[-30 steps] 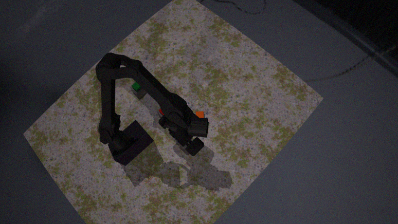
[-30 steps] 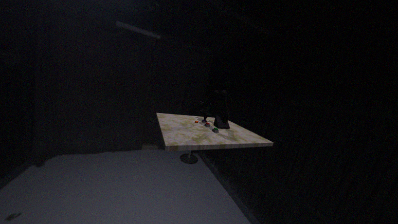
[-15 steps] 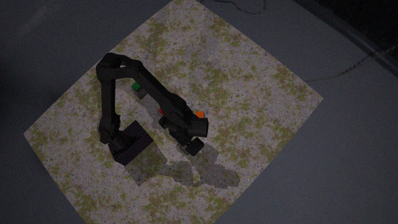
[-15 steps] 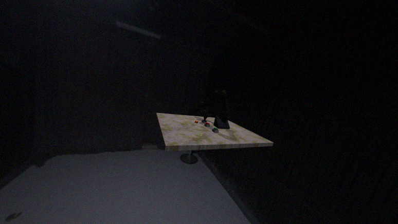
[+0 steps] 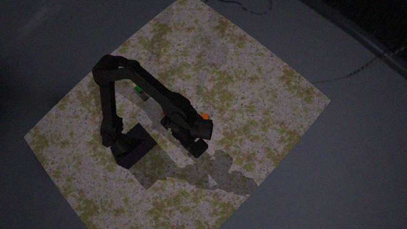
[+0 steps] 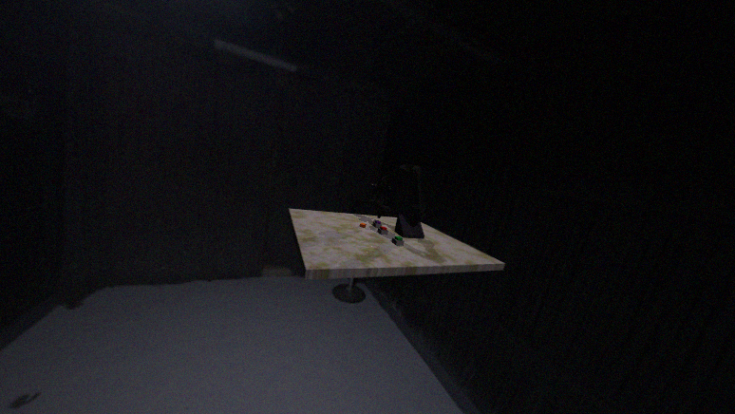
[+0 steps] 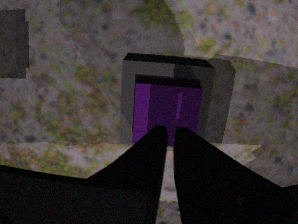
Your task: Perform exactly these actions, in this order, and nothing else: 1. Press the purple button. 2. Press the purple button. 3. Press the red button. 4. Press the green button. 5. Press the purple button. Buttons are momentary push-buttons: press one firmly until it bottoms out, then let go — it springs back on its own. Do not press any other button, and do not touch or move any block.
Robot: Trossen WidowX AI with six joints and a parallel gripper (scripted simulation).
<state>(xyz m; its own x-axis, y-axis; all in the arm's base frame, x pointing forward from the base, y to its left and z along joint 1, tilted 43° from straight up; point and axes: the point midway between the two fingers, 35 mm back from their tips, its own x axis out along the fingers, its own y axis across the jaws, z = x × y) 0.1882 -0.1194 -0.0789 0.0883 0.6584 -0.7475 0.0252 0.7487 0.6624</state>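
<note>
The purple button sits in a grey housing, its cap standing up. My gripper is shut with nothing between its fingers, only a narrow gap at the tips. The tips overlap the near part of the purple cap in the wrist view; in the exterior view the dark gripper seems to hang a little above it. The red button is partly covered by the arm in the top view. The green button is farther along the row. The purple button is hidden in the top view.
An orange block lies beside the button row, partly behind the arm in the top view. The arm's base stands on the other side of the row. All are on a mottled table. The light is dim.
</note>
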